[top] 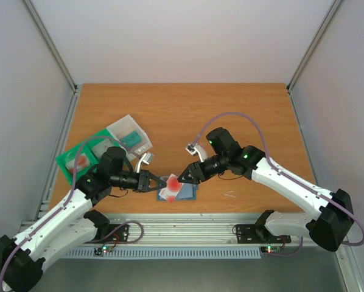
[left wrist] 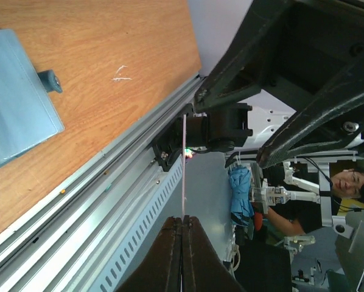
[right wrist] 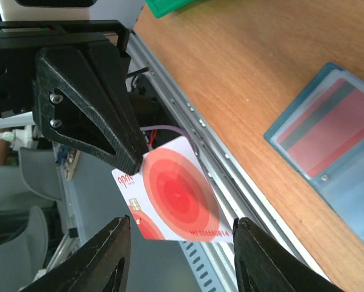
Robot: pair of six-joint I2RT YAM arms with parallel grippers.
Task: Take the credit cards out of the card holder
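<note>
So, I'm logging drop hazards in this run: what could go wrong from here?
The left tool pinches the red-marked card by one edge only, so it could pivot or slip free. The right tool stands open astride that card; closing askew might knock it loose. A reddish card sits in the card holder, which nothing pins, so pulling may drag the holder along.

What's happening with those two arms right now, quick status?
Left gripper shut on red-circle card, held aloft. Right gripper open, straddling it. Reddish card inside card holder. Nothing blocking.
</note>
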